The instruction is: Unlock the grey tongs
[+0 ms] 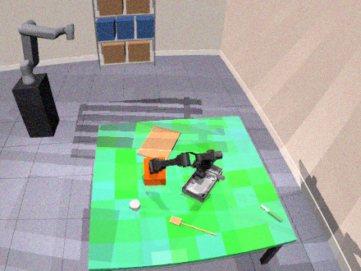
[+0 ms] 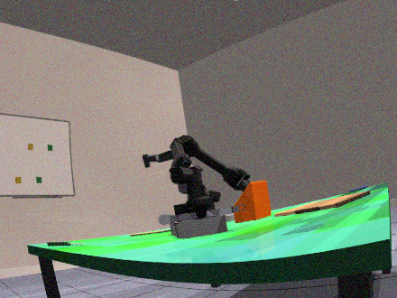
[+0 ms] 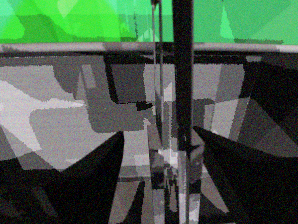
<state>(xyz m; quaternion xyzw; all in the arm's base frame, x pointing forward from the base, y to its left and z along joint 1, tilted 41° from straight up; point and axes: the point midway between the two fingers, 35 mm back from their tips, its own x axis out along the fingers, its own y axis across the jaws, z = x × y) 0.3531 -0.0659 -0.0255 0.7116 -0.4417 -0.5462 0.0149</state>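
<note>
One arm at work: hand (image 3: 167, 150) low inside roasting tin (image 1: 193, 190), fingers half-closed either side of grey tongs (image 3: 161, 100), not yet clamped (grasp step in hand). Tongs lie across tin, centre of worktop (image 1: 119, 242). Next move likely needs firm closure, lift, tips down. Wooden board (image 1: 160, 141) lies at 11 o'clock from tin. Wrist view alone shows tongs between fingers; top and exterior views show board.

The arm (image 1: 174, 161) reaches out from its base, elbow raised, wrist bent straight down. The gripper (image 3: 161, 150) points downward, its dark fingers partly closed, a thin grey bar between them.
</note>
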